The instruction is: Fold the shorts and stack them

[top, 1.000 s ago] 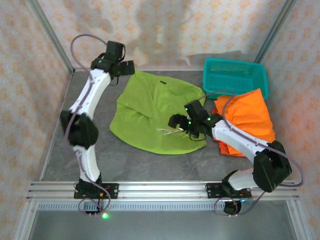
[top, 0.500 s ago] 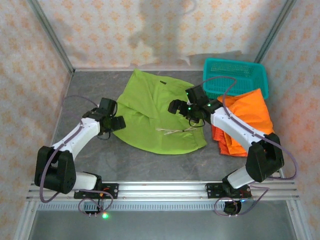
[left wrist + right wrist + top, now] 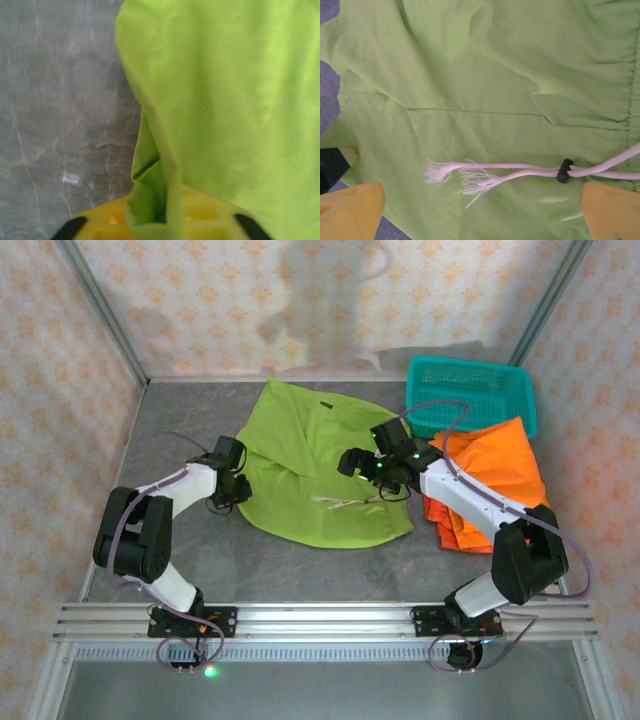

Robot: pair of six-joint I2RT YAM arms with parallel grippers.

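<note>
Mottled grey tabletop (image 3: 300, 565), rumpled lime shorts (image 3: 300, 455)

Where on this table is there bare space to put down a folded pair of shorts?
Bare table lies at the back left, between the left wall and the lime-green shorts. Another free strip runs between those shorts' near edge and the rail. The right side is crowded: orange shorts, teal basket and the right arm.

left arm (image 3: 180, 483), right arm (image 3: 465, 502): white links, black joints | cables (image 3: 440, 403): mauve | claw fingers (image 3: 350, 210): yellow
</note>
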